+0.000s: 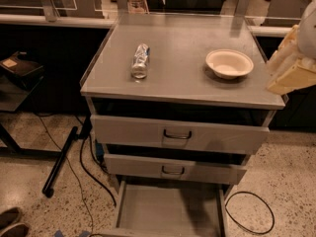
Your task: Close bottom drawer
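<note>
A: None of it done?
B: None. The bottom drawer (168, 209) juts out, wide open, below the front edge of the cabinet top (182, 48). The gripper (295, 63) hovers off its right edge; grip state cannot be told.

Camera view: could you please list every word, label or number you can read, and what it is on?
None can be read.
Bottle lying on the cabinet top: label too blurred to read.
Claw at the right edge, beside the cabinet top: no text seen.
Bottom drawer, open: no text.
</note>
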You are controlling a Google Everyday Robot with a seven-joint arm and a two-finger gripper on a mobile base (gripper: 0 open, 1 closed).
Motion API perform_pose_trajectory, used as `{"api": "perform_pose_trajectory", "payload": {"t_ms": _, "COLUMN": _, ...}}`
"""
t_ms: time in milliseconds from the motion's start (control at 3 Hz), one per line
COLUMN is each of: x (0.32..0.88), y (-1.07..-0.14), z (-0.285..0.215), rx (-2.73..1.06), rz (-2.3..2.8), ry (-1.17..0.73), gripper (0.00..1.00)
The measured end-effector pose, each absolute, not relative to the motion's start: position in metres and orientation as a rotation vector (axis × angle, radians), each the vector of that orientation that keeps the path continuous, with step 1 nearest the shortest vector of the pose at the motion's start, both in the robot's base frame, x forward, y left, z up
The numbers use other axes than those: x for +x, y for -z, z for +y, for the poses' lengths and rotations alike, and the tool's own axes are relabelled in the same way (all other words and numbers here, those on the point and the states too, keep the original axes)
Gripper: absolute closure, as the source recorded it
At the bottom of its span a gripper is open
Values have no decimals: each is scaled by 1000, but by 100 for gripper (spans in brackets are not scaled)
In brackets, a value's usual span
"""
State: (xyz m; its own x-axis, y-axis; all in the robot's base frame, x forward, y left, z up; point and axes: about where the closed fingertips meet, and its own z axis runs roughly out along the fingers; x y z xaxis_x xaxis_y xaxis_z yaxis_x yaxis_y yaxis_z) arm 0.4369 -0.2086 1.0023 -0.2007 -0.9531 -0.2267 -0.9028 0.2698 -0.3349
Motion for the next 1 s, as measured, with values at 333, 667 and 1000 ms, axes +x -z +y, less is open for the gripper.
{"api": "perform_pose_trajectory", "payload": {"t_ms": 333, "x": 437, "y": -1002, "z": -209, "rx": -1683, "rz": 2162, "ry": 179, "gripper": 86}}
{"api": "perform_pose_trajectory", "payload": {"t_ms": 667, "x": 439, "y": -1005, "z": -213, "rx": -1676, "rz": 2152, "ry": 205, "gripper": 100}}
{"api": "perform_pose_trajectory", "payload": {"t_ms": 1000, "x": 432, "y": -984, "z": -230, "rx": -1629, "rz": 2208, "ry": 202, "gripper": 100}}
